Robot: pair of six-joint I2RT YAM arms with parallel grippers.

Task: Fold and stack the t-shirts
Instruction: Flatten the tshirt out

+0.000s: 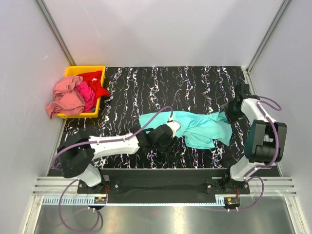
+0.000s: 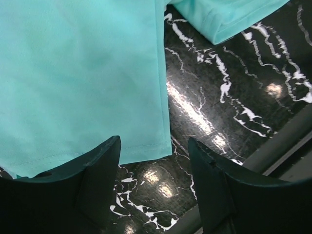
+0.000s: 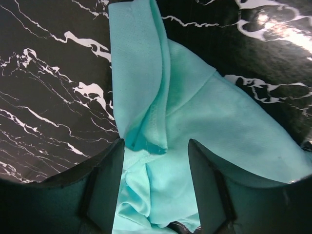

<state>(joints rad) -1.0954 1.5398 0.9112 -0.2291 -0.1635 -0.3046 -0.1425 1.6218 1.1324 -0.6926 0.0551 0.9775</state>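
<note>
One teal t-shirt (image 1: 195, 127) on table (image 1: 195, 83); three in one yellow bin (image 1: 92, 115).
Rumpled; pink t-shirt (image 1: 68, 97), magenta t-shirt (image 1: 87, 92), red t-shirt (image 1: 95, 78) heaped; left fingers (image 2: 95, 180), right fingers (image 3: 100, 185) apart.

A black table (image 1: 195, 83) veined with white marbling fills a booth of plain white walls (image 1: 161, 29), with grey metal posts (image 1: 55, 31) rising at the two far corners. Light leaves bright glare (image 2: 195, 109) on the glossy top. A ribbed aluminium rail (image 1: 48, 186) and a steel sheet (image 1: 161, 219) run along the near edge.
</note>
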